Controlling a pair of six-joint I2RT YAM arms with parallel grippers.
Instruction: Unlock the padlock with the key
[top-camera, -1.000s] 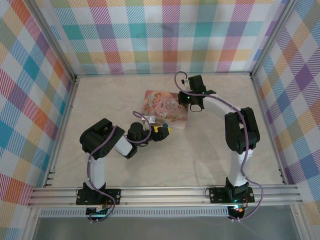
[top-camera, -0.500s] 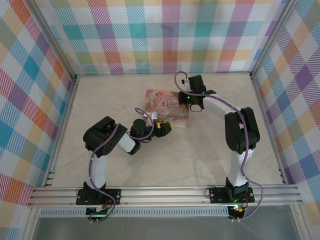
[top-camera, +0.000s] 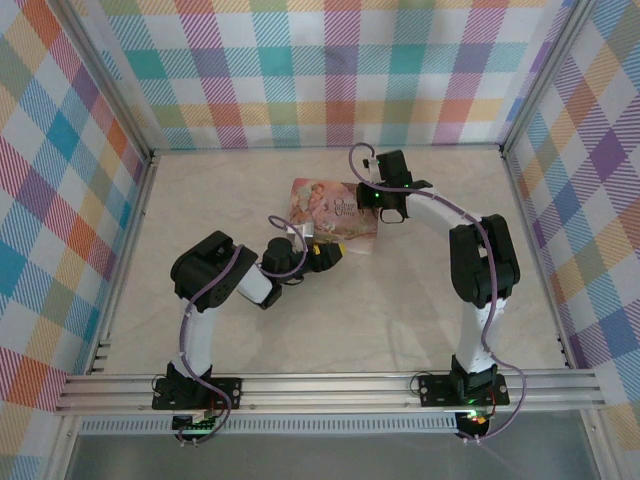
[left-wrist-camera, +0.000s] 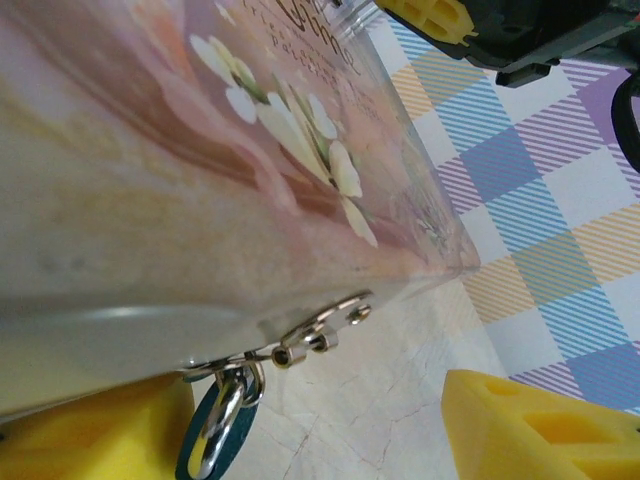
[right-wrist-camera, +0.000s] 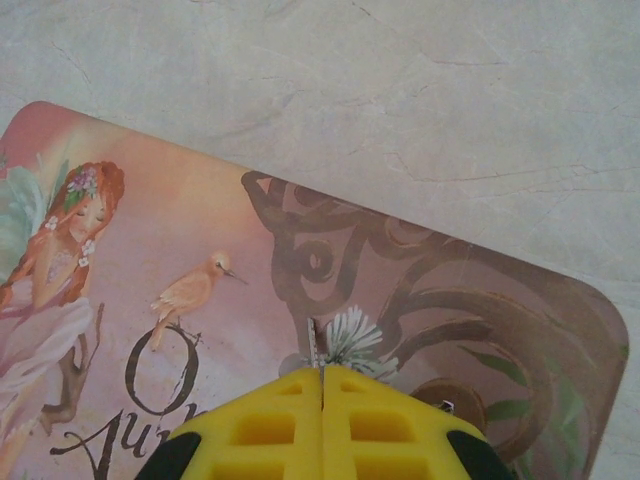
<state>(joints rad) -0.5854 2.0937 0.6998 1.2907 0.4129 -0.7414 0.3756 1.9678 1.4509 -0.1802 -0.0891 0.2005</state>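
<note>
Padlock (left-wrist-camera: 222, 432) hangs from a small metal hasp (left-wrist-camera: 318, 330) on the near side wall of the pink tin (top-camera: 330, 212), its blue patch facing down and its shackle through the hasp loop. From where I stand, the left gripper (left-wrist-camera: 320, 435) is right up against that wall with its jaws spread wide and nothing between them but the lock. One yellow pad (left-wrist-camera: 90, 430) sits just beside the padlock, though I cannot tell if they touch. The other pad (left-wrist-camera: 535, 425) is well off to the far side, over the pale marbled table (left-wrist-camera: 380, 400).

Over the tin's lid, the right gripper (right-wrist-camera: 322, 378) points down with its two yellow fingers pressed tight together. A thin grey sliver, the key (right-wrist-camera: 312, 347), sticks out from the seam between them. Its tip hovers by the white flower printed on the lid, a little right of the painted bird. Whether it touches the lid I cannot make out.

The tin lies flat near the middle of the table, with the left gripper at its near side and the right one over the right part of its lid. Key and padlock are apart.
</note>
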